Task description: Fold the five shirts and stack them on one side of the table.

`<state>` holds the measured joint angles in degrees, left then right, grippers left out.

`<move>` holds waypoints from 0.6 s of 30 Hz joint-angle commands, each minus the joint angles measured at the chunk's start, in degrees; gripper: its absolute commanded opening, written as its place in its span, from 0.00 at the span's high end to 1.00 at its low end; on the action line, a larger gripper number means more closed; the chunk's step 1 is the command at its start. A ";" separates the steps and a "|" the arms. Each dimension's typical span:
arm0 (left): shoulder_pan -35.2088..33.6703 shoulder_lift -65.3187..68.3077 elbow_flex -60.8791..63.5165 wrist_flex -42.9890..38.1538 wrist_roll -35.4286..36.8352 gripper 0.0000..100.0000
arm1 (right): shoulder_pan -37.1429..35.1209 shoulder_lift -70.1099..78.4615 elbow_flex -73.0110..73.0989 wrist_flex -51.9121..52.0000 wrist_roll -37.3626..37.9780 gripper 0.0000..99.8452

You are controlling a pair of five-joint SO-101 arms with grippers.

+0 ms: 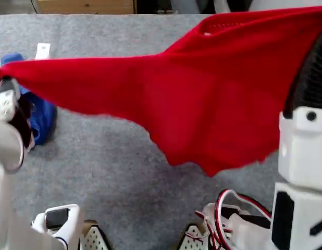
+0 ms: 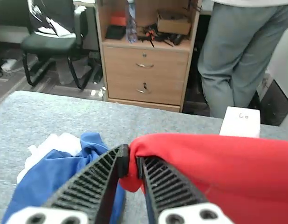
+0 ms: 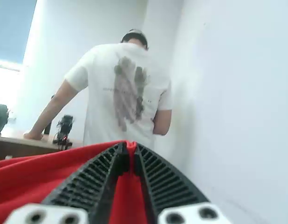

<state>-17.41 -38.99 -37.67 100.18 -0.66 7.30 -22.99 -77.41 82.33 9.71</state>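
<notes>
A red shirt (image 1: 202, 99) hangs stretched in the air across the grey table (image 1: 109, 166), held up at both ends. My left gripper (image 2: 132, 163) is shut on one corner of the red shirt (image 2: 218, 172), at the table's left side (image 1: 5, 83). My right gripper (image 3: 130, 154) is shut on the opposite edge of the red shirt (image 3: 37, 182), raised high at the right. A blue shirt (image 1: 41, 114) lies crumpled on the table under the left end, with a white one (image 2: 55, 142) beside it.
A small white tag sticks up from the red shirt's upper edge. Both arm bases (image 1: 62, 224) stand at the near edge. Beyond the table are a wooden drawer cabinet (image 2: 146, 70) and an office chair (image 2: 53, 39).
</notes>
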 commanded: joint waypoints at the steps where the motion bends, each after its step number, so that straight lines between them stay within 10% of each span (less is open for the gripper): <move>1: -3.65 -4.04 -2.15 0.62 -3.43 0.97 | 1.85 -2.15 -0.48 -3.34 -0.62 0.99; 9: -3.91 -16.00 22.37 -1.85 -4.31 0.97 | 3.69 -4.53 0.40 -4.22 -0.62 0.99; 18: -3.91 -27.87 68.53 -34.90 -1.76 0.97 | 2.90 -3.82 15.96 6.59 -6.59 0.99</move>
<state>-20.92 -64.92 15.87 78.99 -4.44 10.20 -27.74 -68.18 87.87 4.35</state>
